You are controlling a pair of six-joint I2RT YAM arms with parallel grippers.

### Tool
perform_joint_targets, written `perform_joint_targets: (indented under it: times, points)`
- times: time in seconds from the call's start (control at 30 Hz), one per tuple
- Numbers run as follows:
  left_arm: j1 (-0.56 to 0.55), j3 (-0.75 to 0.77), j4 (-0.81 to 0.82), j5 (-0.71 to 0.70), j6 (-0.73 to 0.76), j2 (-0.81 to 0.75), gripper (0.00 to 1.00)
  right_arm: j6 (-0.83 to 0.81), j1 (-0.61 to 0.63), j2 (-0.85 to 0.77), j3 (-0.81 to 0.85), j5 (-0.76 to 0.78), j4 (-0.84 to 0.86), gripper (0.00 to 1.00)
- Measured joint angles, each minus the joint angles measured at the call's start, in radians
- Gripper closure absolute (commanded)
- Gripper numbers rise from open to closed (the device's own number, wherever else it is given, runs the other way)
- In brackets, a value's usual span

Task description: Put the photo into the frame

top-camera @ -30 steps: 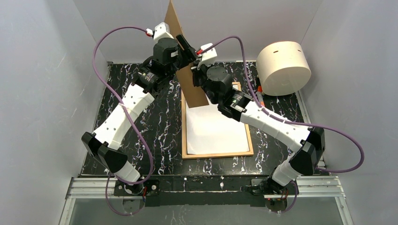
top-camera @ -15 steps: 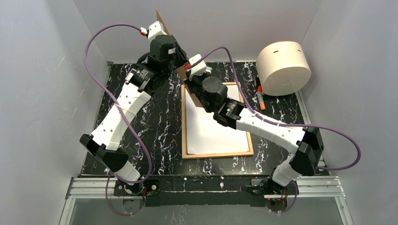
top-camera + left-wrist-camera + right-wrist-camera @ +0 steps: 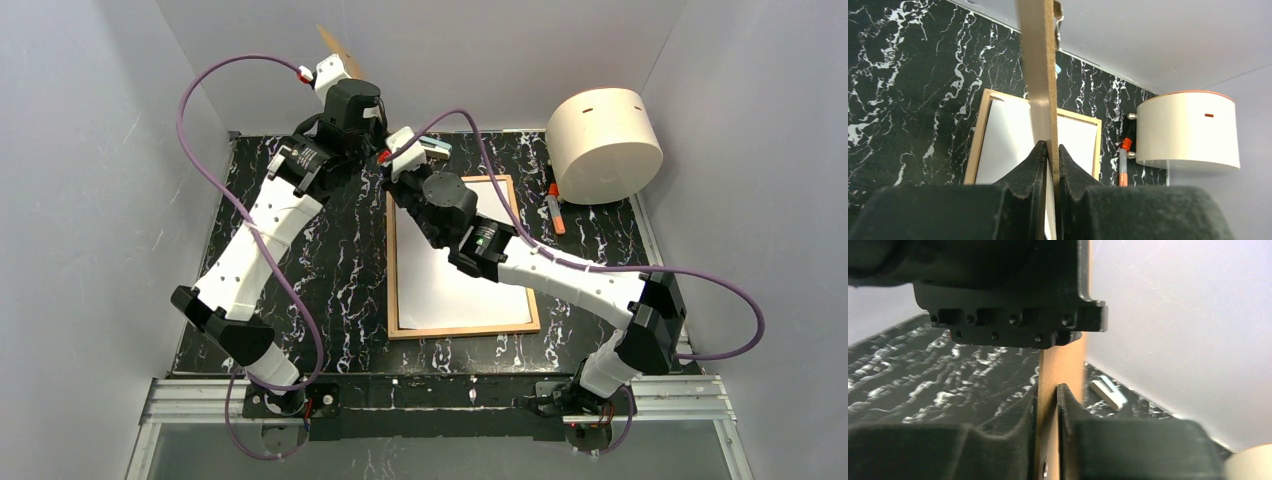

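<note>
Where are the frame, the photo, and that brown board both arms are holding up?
frame (image 3: 462, 330): top view, its near wooden edge.
photo (image 3: 440, 300): top view, its bare white back, lying inside the frame.
backing board (image 3: 1039, 75): left wrist view, upper stretch of its brown surface.

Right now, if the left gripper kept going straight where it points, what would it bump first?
The left gripper is pinching the brown board, which sticks out ahead. Past that it seems aimed more level than down, out over the frame holding the white-backed photo, though depth is unclear.
</note>
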Motion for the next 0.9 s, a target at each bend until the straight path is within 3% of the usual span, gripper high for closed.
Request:
perform_joint_targets:
  times: [0.07,0.1,0.2,0.4,0.6,0.73,0.9]
  points:
    - [0.0,0.0,-0.006,0.0,0.013,-0.001,1.0,0.034,0.001,0.0,0.0,-0.011,-0.002,0.26]
    - [0.0,-0.003,-0.001,0.004,0.022,-0.003,1.0,0.056,0.0,-0.001,0.0,-0.023,0.003,0.16]
    - [0.006,-0.007,0.042,0.035,0.054,-0.008,1.0,0.097,0.0,-0.018,0.0,-0.064,0.016,0.02]
    - [0.046,-0.007,0.085,0.115,0.109,-0.014,1.0,0.16,-0.007,-0.111,0.001,-0.272,-0.057,0.01]
    - [0.212,-0.007,0.15,0.317,0.123,-0.013,1.0,0.203,-0.008,-0.238,0.001,-0.471,-0.123,0.01]
    - [0.306,-0.007,0.204,0.467,0.123,-0.004,1.0,0.272,-0.032,-0.286,0.007,-0.505,-0.15,0.01]
    - [0.341,-0.007,0.277,0.673,0.102,0.0,1.0,0.513,-0.275,-0.24,0.103,-0.59,-0.265,0.01]
